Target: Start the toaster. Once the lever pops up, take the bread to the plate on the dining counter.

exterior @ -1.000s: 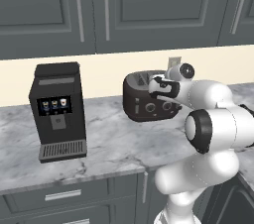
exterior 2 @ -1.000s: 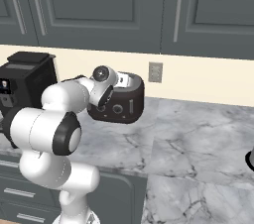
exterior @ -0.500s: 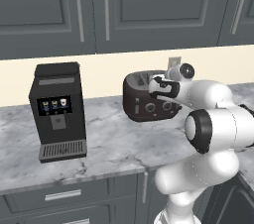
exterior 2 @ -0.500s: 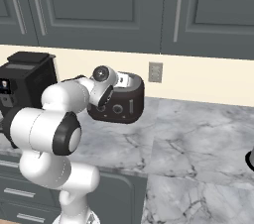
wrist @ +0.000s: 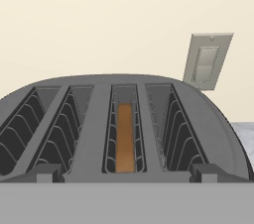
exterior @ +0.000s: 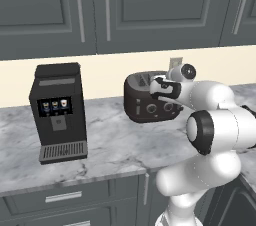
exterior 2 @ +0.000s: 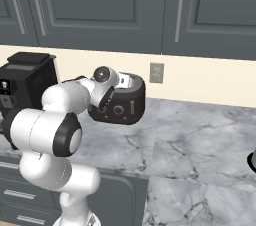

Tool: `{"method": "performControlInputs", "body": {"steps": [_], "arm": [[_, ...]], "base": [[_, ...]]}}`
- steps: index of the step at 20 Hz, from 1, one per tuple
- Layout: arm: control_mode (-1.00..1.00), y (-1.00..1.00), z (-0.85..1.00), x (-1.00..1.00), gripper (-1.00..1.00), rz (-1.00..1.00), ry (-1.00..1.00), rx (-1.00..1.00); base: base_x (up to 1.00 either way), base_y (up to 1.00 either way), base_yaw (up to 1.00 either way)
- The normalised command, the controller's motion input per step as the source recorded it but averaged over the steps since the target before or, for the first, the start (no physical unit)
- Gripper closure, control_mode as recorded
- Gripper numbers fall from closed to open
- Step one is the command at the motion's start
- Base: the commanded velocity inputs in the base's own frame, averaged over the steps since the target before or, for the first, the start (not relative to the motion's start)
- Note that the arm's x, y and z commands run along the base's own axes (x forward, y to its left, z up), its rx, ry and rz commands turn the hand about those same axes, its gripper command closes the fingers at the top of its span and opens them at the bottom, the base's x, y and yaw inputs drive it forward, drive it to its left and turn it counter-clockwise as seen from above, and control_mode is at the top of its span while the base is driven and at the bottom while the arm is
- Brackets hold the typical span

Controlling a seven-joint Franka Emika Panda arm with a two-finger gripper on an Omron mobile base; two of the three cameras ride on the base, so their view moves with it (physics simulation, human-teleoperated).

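Gripper (exterior: 159, 89) is hovering right at the toaster (exterior: 150, 102), pressed in close over its near top edge, and you cannot tell whether its fingers are spread or closed, since the wrist is hiding them from both base cameras. You are looking from the hand straight along the slots, probably because the arm is lining up on the toaster end where the lever would sit. Bread (wrist: 124, 136) is sitting deep in the middle slot (wrist: 124, 129), upright, its brown edge well below the rim, which suggests toasting is running or not yet started. Toaster is standing toward the back of the worktop (exterior 2: 200, 135), near the wall under the outlet (exterior 2: 156, 73). Coffee machine (exterior: 57, 111) is sitting well apart, toward the worktop's left end, so it is not crowding your reach.
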Motion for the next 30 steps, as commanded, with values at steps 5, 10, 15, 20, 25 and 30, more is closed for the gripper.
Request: {"method": "performControlInputs", "body": {"steps": [5, 10, 15, 20, 25, 30], "arm": [[-1.00, 0.00, 0.00, 0.00, -1.00, 0.00, 0.00, 0.00], [-1.00, 0.00, 0.00, 0.00, -1.00, 0.00, 0.00, 0.00], [-1.00, 0.00, 0.00, 0.00, -1.00, 0.00, 0.00, 0.00], [-1.00, 0.00, 0.00, 0.00, -1.00, 0.00, 0.00, 0.00], [-1.00, 0.00, 0.00, 0.00, -1.00, 0.00, 0.00, 0.00], [-1.00, 0.00, 0.00, 0.00, -1.00, 0.00, 0.00, 0.00]], "base": [[0.00, 0.00, 0.00], [0.00, 0.00, 0.00], [0.00, 0.00, 0.00], [0.00, 0.00, 0.00], [0.00, 0.00, 0.00], [0.00, 0.00, 0.00]]}}
